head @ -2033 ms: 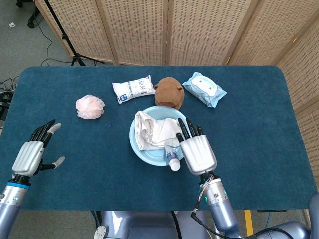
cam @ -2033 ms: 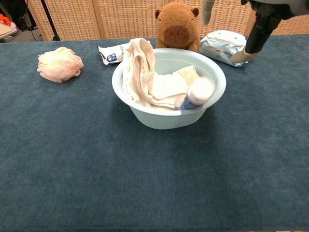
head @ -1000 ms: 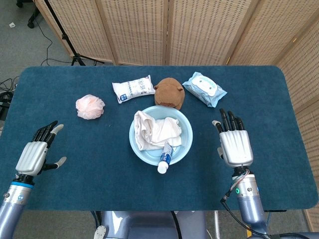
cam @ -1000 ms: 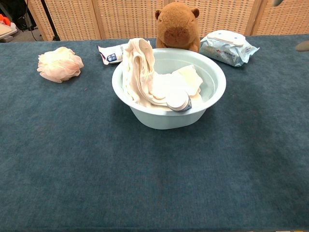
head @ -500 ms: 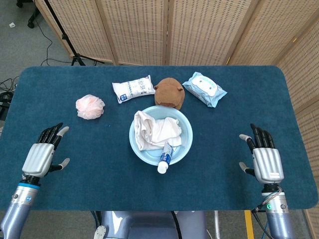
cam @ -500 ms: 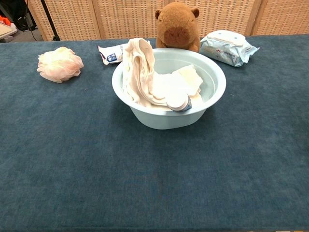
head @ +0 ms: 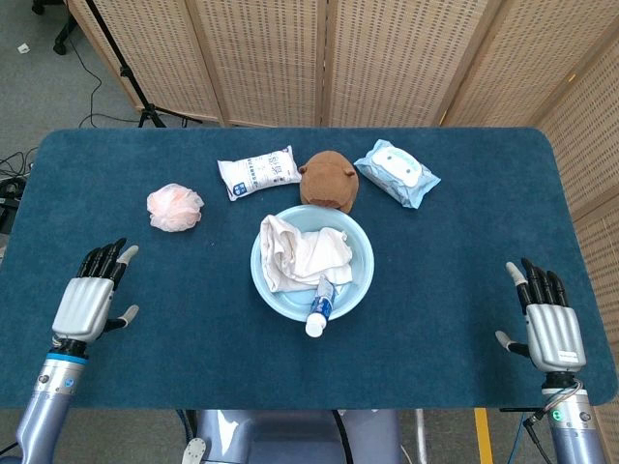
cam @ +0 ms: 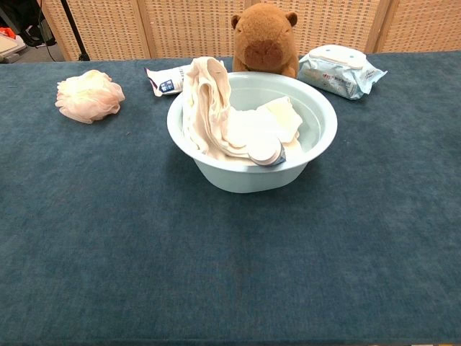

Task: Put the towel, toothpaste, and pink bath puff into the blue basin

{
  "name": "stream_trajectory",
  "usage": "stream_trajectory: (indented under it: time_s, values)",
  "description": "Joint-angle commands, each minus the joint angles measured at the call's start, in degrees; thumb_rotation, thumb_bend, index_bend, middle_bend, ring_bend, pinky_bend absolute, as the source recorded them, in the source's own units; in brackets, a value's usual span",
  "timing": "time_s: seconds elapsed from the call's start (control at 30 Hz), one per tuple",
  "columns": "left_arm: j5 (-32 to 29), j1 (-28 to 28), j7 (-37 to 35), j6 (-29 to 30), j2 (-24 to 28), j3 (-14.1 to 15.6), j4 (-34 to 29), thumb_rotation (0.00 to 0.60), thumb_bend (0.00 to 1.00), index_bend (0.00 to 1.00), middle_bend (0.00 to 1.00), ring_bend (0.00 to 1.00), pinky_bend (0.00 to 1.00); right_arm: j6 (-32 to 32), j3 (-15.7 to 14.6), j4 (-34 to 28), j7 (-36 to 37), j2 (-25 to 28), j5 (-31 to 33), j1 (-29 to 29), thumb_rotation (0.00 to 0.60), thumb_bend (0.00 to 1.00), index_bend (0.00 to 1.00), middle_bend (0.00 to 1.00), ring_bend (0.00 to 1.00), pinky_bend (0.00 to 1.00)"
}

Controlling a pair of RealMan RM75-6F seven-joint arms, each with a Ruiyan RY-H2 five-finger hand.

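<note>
The light blue basin (head: pixel 359 278) (cam: pixel 317 130) stands mid-table with the cream towel (head: pixel 298 253) (cam: pixel 209 112) draped inside and over its left rim. The toothpaste tube (head: pixel 320 307) (cam: pixel 265 151) leans on the basin's front rim, cap end sticking out. The pink bath puff (head: pixel 175 207) (cam: pixel 89 95) lies on the cloth to the basin's left. My left hand (head: pixel 90 300) hovers open near the front left edge, well short of the puff. My right hand (head: pixel 547 323) is open at the front right edge, holding nothing. Neither hand shows in the chest view.
Behind the basin sit a brown capybara plush (head: pixel 328 179) (cam: pixel 266 40), a white packet (head: pixel 259 172) (cam: pixel 167 79) and a blue wipes pack (head: pixel 396 172) (cam: pixel 339 69). Wicker screens close off the back. The table (head: pixel 464 251) is covered in dark blue cloth.
My right hand left the basin, letting go of the toothpaste tube on its front rim, and drew back to the front right edge. The left hand edged slightly toward the puff.
</note>
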Motion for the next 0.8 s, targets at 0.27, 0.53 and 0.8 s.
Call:
stream_trajectory:
  time_s: [0.27, 0.53, 0.8]
  values:
    - [-4.1, -3.9, -1.4, -4.2, 6.6, -5.3, -0.9, 0.6, 0.24, 0.0, 0.0, 0.0, 0.07, -2.3, 1.7, -1.1, 1.4, 1.8, 0.2, -1.3, 0.6, 0.1, 0.0, 0.0, 0.0, 0.0]
    - [-13.7, -14.8, -8.3, -24.8, 9.1, -9.0, 11.0, 0.6, 0.22, 0.0, 0.0, 0.0, 0.07, -2.7, 3.1, -0.2, 2.5, 1.4, -1.0, -2.2, 0.6, 0.1, 0.0, 0.0, 0.0, 0.0]
    - [-16.5, -23.3, -6.3, -33.3, 1.3, -8.9, 26.7, 0.6, 0.22, 0.0, 0.0, 0.0, 0.07, -3.5, 4.6, 0.7, 2.2, 1.0, -0.2, -2.7, 0.6, 0.1, 0.0, 0.0, 0.0, 0.0]
